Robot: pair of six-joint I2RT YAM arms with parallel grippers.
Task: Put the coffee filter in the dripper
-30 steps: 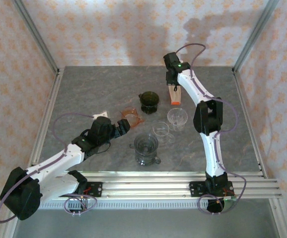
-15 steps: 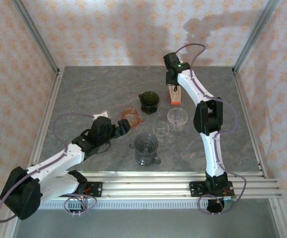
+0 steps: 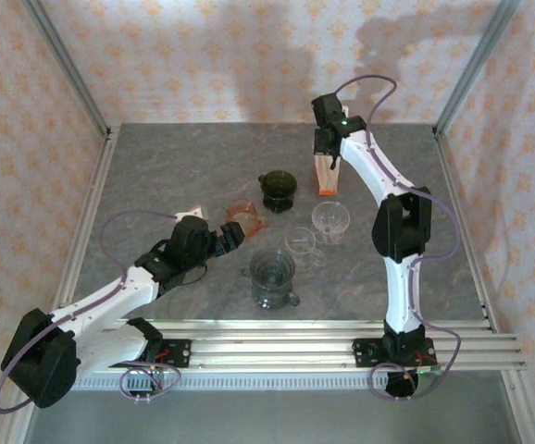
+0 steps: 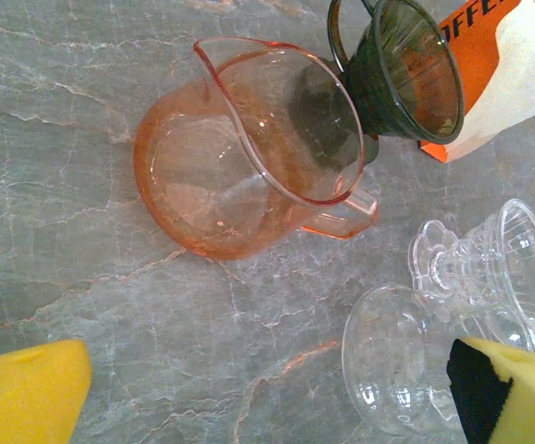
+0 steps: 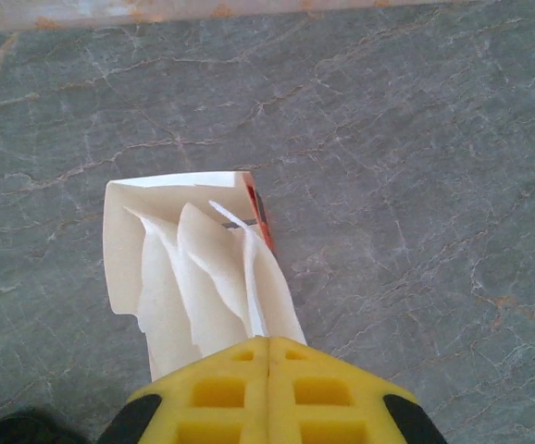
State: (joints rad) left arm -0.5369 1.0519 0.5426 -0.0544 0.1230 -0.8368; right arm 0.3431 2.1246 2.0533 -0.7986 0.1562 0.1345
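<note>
right fingers (image 5: 217, 384): pressed together on the top edge of a coffee filter (image 5: 207, 268).
coffee filter: white, fanned upright in the orange box (image 3: 327, 180), far side of the table (image 3: 156, 176).
left fingers (image 4: 27, 388): wide apart, low over the table.
left wrist view: dark dripper (image 4: 402, 69) just behind pink pitcher (image 4: 240, 157).
top view: dark dripper near orange box, apart.

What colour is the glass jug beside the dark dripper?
Translucent orange-pink; the spouted glass jug shows best in the left wrist view.
</note>
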